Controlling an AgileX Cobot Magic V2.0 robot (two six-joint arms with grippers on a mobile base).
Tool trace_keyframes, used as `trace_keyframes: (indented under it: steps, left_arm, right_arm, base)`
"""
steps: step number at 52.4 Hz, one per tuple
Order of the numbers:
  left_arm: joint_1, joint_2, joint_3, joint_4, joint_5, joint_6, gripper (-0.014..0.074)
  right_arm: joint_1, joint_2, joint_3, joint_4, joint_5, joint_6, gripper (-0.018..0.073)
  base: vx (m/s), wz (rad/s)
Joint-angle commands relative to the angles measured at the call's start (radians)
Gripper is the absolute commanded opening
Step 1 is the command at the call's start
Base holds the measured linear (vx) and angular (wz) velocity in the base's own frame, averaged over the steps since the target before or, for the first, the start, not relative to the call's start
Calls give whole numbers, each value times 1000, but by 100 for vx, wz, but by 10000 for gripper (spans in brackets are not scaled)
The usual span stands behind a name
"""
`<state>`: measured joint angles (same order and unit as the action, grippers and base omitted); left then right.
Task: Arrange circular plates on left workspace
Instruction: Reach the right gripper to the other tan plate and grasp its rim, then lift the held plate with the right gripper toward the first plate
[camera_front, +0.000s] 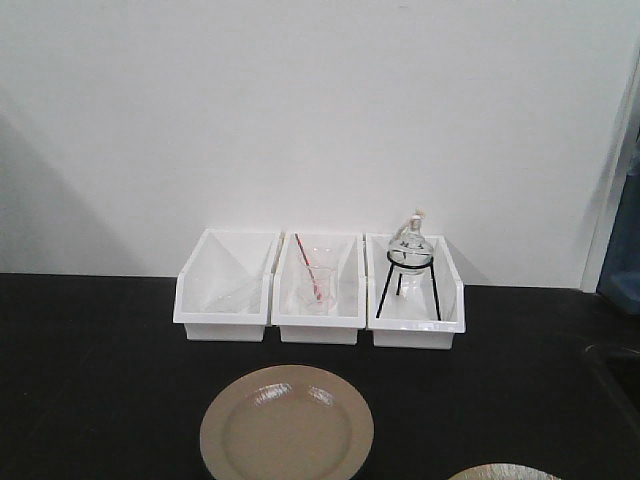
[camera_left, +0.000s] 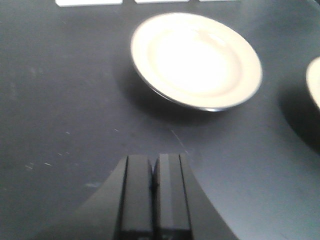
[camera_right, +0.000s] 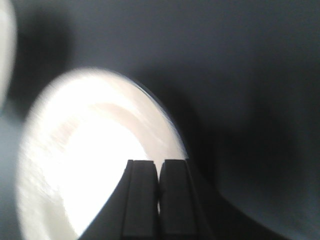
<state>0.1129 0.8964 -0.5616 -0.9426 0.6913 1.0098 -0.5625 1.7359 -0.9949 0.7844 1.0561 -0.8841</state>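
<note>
Left wrist-mounted view: left gripper (camera_left: 152, 162) closed, empty; right gripper (camera_right: 159, 166) likewise; circular plate (camera_left: 196, 59) flat, face-up.

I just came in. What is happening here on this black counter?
A two-arm robot is arranging two tan plates on the black countertop. The first plate lies flat in front of three white bins. The left gripper is shut and empty, over bare counter short of that plate. The second plate sits further right; the right gripper is shut just over it, but that view is blurred, so contact cannot be judged.
</note>
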Motion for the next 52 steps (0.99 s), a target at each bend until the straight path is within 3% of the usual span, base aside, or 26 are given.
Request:
trace_keyframes:
  steps: [1, 10, 17, 34, 52]
  left_arm:
    - [1, -10, -16, -45, 4, -7, 0]
    - [1, -10, -7, -34, 20, -7, 0]
    - [1, -10, 1, -33, 24, -7, 0]
    - [1, -10, 4, -29, 26, -1, 0]
    - [1, -10, 4, -29, 29, 0, 0]
  right_arm:
    - [-9, -24, -27, -21, 25, 3, 303]
    - [-5, -24, -27, -21, 28, 10, 564]
    - [-5, -24, -27, 5, 34, 17, 642]
    - [7, 63, -27, 92, 107, 3, 557]
    - [139, 123, -27, 88, 100, -37, 418]
  base:
    - [0, 0]
    - [0, 0]
    - [0, 0]
    - [0, 0]
    - [0, 0]
